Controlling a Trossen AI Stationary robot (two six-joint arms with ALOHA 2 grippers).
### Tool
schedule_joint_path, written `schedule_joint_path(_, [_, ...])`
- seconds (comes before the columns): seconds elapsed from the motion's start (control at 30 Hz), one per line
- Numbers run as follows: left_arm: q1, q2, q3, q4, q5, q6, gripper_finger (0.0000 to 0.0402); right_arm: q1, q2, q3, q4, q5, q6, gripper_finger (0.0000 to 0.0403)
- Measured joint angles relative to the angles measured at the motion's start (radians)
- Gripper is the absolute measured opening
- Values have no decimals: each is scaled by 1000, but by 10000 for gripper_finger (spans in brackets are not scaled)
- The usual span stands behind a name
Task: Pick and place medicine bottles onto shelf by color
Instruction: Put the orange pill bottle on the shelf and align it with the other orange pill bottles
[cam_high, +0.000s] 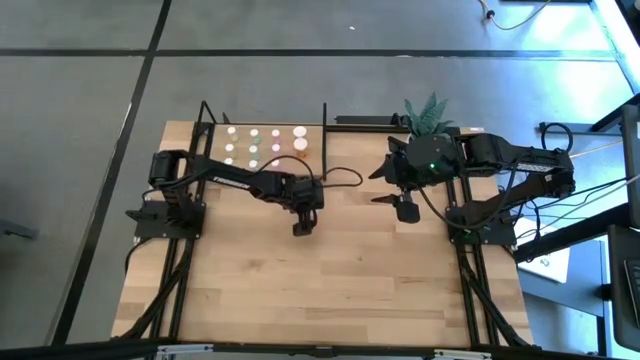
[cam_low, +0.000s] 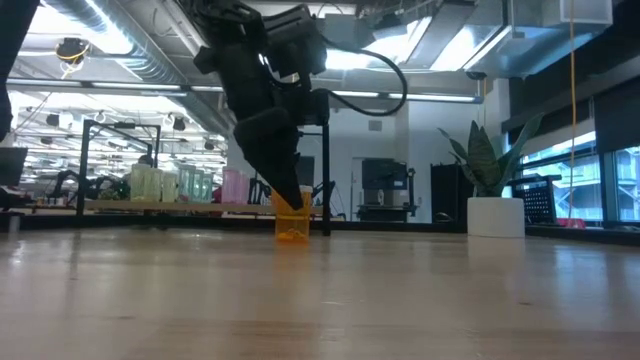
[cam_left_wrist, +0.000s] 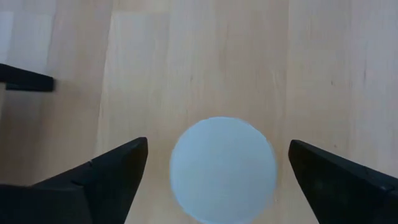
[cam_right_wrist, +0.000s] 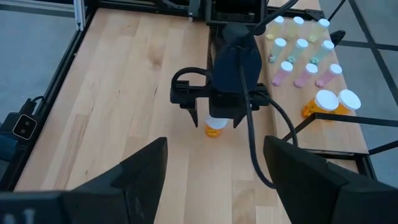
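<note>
My left gripper straddles an orange bottle, bare table all round it. Far left, bottles crowd the shelf and its black frame. Far right, the plant stands beside my right gripper.

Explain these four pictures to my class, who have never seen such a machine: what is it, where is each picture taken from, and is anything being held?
This is a robot with two dark arms at a wooden table. One picture looks straight down from above, one looks level across the tabletop, and two come from cameras on the arms' wrists.

The left gripper hangs open over an orange medicine bottle with a white cap, one finger on each side. It stands on the table, not gripped.

The other bottles, green, pink and orange, already stand on the shelf at the back. The right gripper waits open and empty near a potted plant.
</note>
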Motion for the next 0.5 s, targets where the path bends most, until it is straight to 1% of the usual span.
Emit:
schedule_joint_path(0.1, [3, 0, 0, -1, 1, -6, 365, 0, 0, 0, 0, 0, 0, 267])
schedule_joint_path(0.2, [3, 0, 0, -8, 2, -6, 337, 0, 0, 0, 0, 0, 0, 267])
schedule_joint_path(0.5, [3, 0, 0, -8, 3, -7, 229, 0, 0, 0, 0, 0, 0, 267])
